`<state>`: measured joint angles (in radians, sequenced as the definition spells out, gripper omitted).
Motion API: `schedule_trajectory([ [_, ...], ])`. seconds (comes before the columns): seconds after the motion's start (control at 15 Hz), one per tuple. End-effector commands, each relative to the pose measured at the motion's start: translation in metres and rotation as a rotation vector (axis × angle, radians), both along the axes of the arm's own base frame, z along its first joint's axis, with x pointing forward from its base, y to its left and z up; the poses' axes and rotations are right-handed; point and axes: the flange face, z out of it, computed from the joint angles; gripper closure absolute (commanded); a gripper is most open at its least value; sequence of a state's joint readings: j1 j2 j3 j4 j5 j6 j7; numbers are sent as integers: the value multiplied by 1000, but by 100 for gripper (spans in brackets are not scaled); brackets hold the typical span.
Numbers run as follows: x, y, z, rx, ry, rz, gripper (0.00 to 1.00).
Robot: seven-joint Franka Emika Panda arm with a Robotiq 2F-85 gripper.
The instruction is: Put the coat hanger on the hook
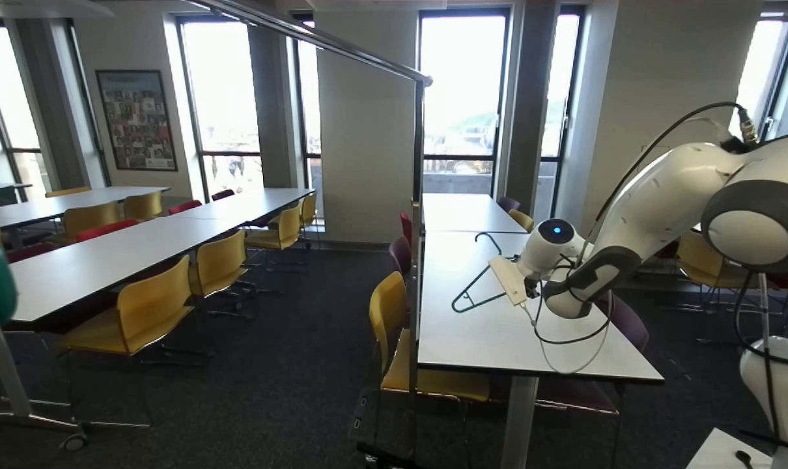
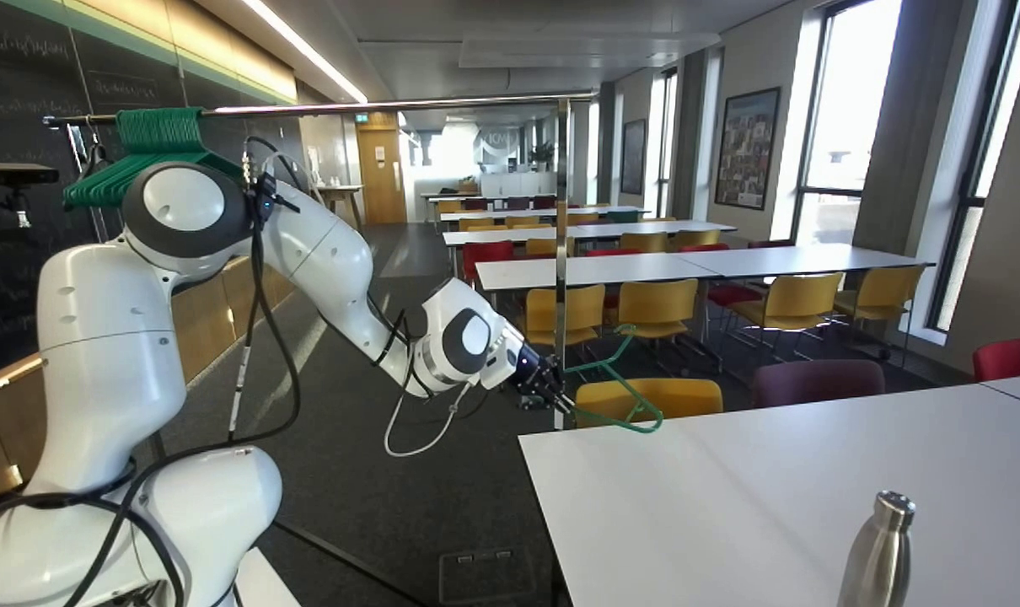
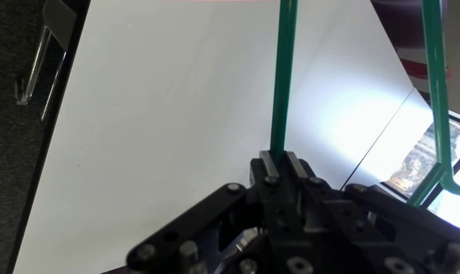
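The coat hanger is green and triangular with a curved top. It shows tilted near the white table's corner in both exterior views (image 1: 472, 285) (image 2: 632, 390). In the wrist view one straight bar of the hanger (image 3: 284, 76) runs up from between my fingertips. My gripper (image 3: 278, 156) is shut on that bar. It also shows in an exterior view (image 2: 567, 405), well below the rail. The hook appears to be the long grey metal rod, the rack's top rail, high in both exterior views (image 1: 329, 44) (image 2: 442, 104). I cannot make out a bent tip. The hanger is apart from it.
The rack's upright post (image 2: 561, 253) (image 1: 419, 260) stands near the hanger. Several green hangers (image 2: 160, 139) hang at the rail's far end from the post. Below are the white table (image 2: 712, 497), a yellow chair (image 1: 389, 312) and a steel bottle (image 2: 881, 552).
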<state>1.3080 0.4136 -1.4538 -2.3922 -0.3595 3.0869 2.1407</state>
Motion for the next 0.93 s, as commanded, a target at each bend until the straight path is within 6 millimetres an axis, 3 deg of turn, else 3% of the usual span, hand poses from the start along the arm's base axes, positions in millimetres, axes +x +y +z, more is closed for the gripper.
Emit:
schedule_trajectory([
  [0.0,-16,7,24,12,-63,9,98],
  [0.87,-51,41,94,-5,-209,16,98],
])
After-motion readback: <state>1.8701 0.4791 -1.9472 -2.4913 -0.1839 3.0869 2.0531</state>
